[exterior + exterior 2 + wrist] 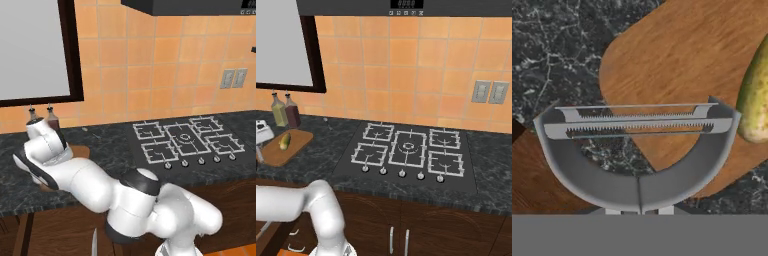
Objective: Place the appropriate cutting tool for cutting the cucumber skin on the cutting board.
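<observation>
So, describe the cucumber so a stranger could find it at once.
Left of the stove, a brown cutting board lies on the dark counter by two bottles. The cucumber lies on it, stubby and yellow-green.

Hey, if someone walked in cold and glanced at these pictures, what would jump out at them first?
Probably the grey peeler, its rounded head and serrated blades looming large in the hand view, over the edge of the wooden cutting board. Next, the yellow-green cucumber lying on that board at the counter's left. Then the black stove with its grey grates mid-counter.
</observation>
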Robot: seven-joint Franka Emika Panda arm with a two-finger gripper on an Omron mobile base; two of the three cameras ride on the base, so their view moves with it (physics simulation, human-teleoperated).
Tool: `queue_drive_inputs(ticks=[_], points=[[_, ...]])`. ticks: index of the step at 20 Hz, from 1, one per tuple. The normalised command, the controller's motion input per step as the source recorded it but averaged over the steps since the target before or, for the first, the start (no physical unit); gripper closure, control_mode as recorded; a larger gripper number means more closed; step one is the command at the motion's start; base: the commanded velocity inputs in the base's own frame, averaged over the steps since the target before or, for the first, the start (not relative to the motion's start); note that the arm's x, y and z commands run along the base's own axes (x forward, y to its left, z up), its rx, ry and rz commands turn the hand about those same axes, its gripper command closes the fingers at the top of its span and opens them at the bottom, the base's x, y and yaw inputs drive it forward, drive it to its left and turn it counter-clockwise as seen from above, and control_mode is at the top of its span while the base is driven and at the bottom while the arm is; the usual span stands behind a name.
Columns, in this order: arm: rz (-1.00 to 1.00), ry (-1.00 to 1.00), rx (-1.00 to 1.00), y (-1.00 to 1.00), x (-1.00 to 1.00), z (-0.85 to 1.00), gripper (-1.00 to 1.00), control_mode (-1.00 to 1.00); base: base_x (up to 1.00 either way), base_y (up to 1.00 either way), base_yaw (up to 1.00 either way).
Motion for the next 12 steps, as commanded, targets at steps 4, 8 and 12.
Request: queue_drive_inputs(ticks=[4, 8, 12], points=[[0.0, -0.07, 0.0, 0.03, 0.74, -0.28, 1.0, -1.0, 0.0, 0.0, 0.0], [0.0, -0.06, 0.0, 0.03, 0.54, -0.43, 1.0, -1.0, 0.0, 0.0, 0.0], [0.0, -0.04, 0.0, 0.04, 0.31, -0.5, 1.0, -1.0, 0.0, 0.0, 0.0]])
